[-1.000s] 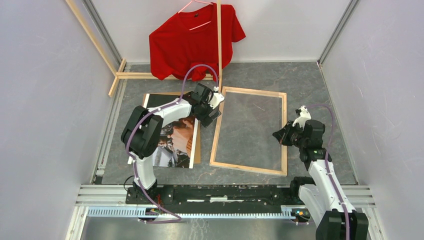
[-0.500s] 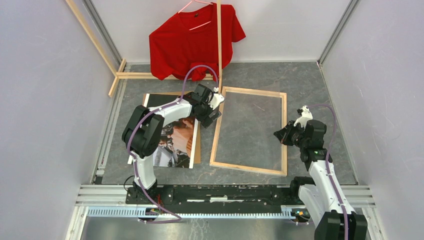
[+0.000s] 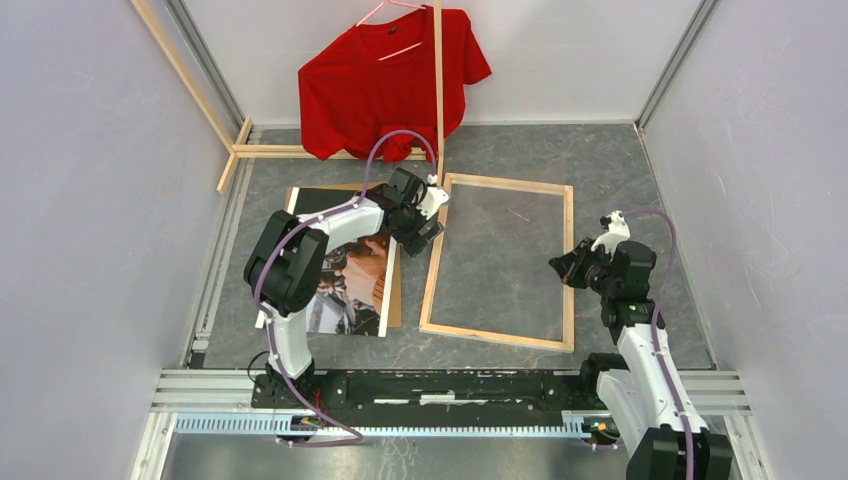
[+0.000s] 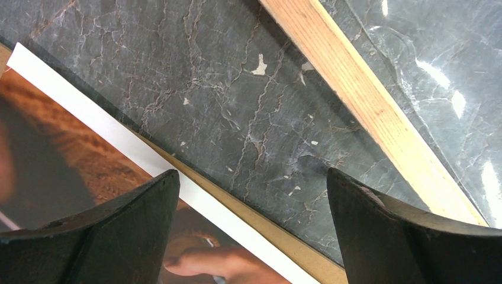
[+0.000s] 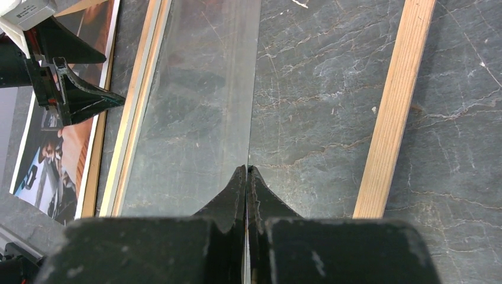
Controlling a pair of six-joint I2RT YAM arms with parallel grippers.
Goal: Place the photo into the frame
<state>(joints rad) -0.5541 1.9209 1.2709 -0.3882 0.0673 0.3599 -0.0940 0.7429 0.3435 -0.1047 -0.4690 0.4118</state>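
The photo (image 3: 350, 290) lies face up on the table's left, on a brown cardboard sheet (image 3: 394, 300). The frame (image 3: 500, 338) lies to its right, pale wood up. My left gripper (image 3: 428, 222) is open and empty. In the left wrist view (image 4: 251, 173) it spans the bare table between the photo's white border (image 4: 89, 112) and the frame's left rail (image 4: 367, 100). My right gripper (image 3: 562, 270) is at the frame's right rail. In the right wrist view (image 5: 247, 168) it is shut on the edge of a clear pane (image 5: 195, 118) inside the frame.
A red T-shirt (image 3: 385, 80) hangs on a pale wooden rack (image 3: 438, 90) at the back, with poles (image 3: 300, 151) along the back left floor. Grey walls close in both sides. A metal rail (image 3: 450, 385) runs along the near edge.
My right gripper has barely moved while still pinching the clear pane. The left arm, photo and frame have not visibly moved.
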